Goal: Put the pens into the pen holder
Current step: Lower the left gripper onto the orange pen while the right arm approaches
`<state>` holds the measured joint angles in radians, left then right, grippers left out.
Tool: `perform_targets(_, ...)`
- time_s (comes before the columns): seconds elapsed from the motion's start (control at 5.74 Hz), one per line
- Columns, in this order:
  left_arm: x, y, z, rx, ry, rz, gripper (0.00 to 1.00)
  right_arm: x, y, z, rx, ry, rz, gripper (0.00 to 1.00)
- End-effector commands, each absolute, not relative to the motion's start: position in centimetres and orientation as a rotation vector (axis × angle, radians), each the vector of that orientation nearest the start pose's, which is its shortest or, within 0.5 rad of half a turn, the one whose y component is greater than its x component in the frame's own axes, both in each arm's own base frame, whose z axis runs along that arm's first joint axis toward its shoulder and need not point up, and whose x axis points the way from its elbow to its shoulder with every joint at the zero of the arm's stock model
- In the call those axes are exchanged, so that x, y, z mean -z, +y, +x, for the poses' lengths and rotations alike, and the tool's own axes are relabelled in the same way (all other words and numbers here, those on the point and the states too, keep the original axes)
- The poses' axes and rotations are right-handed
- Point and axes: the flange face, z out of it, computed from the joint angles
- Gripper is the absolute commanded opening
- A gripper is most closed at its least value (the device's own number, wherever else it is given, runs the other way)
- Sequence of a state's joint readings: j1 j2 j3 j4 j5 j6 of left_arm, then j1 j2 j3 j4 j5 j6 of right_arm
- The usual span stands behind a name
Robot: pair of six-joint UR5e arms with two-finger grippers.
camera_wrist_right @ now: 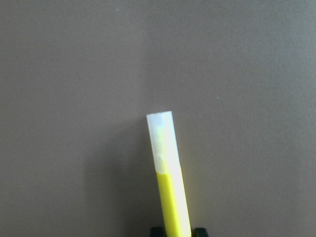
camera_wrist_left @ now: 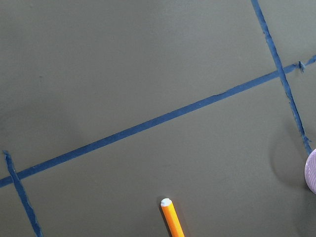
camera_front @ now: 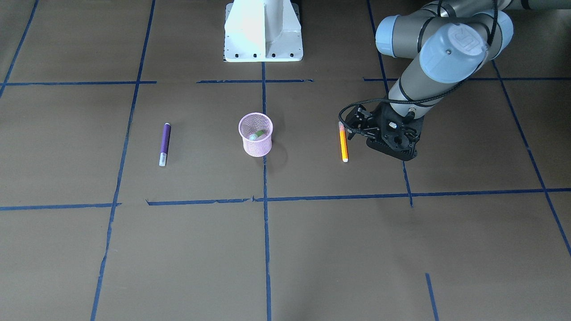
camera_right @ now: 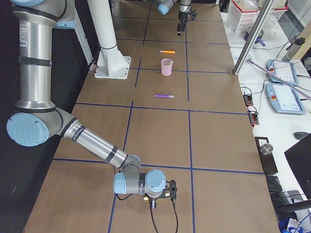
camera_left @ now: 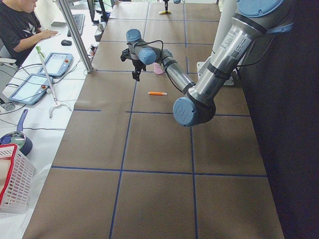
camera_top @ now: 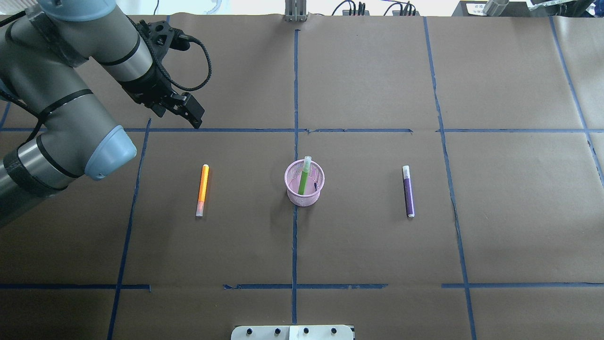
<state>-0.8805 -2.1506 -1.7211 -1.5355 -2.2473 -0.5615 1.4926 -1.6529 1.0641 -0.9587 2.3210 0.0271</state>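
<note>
The pink mesh pen holder (camera_top: 304, 189) stands at the table's middle with a green pen (camera_top: 303, 177) upright in it. An orange pen (camera_top: 202, 190) lies flat to its left and a purple pen (camera_top: 408, 191) to its right. My left gripper (camera_top: 191, 115) hovers beyond the orange pen, looks open and holds nothing; its wrist view shows the orange pen's end (camera_wrist_left: 172, 219) and the holder's edge (camera_wrist_left: 312, 173). My right gripper (camera_wrist_right: 177, 231) is closing on a yellow pen (camera_wrist_right: 168, 168) with a pale cap. It is low over the table at the robot's far right (camera_right: 154, 196).
The robot's white base (camera_front: 263, 31) stands at the table's near edge behind the holder. Blue tape lines (camera_top: 295, 94) divide the brown table into squares. A metal post (camera_left: 75, 35), tablets and a person sit past the table's far side.
</note>
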Motion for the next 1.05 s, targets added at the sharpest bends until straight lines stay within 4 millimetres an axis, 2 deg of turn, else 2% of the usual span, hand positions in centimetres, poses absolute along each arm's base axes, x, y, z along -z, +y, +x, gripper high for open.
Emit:
perform_targets(0.0, -25.2, -54.7, 36.0, -0.353, 0.920, 0.161, 1.00, -87.1, -39.9, 3.4, 0.060, -0.752, -0.011, 0.16)
perform_targets(0.17, -25.5, -54.8, 36.0, -0.353, 0.918, 0.158, 1.00, -86.8, -40.3, 3.4, 0.061, -0.752, -0.005, 0.13)
perform_targets(0.35, -26.1, -54.7, 36.0, -0.352, 0.912, 0.151, 1.00, -85.2, -42.1, 2.9, 0.061, -0.803, 0.004, 0.09)
perform_targets(0.52, -27.1, -54.8, 36.5, -0.358, 0.902, 0.136, 1.00, -81.6, -44.5, 2.5, 0.066, -0.827, 0.017, 0.05)
perform_targets(0.7, -28.8, -53.6, 37.9, -0.374, 0.886, 0.101, 1.00, -76.8, -47.3, 2.3, 0.071, -0.831, 0.026, 0.00)
perform_targets(0.87, -29.1, -52.8, 38.8, -0.386, 0.879, 0.084, 1.00, -69.8, -49.5, 2.2, 0.072, -0.831, 0.032, 0.00)
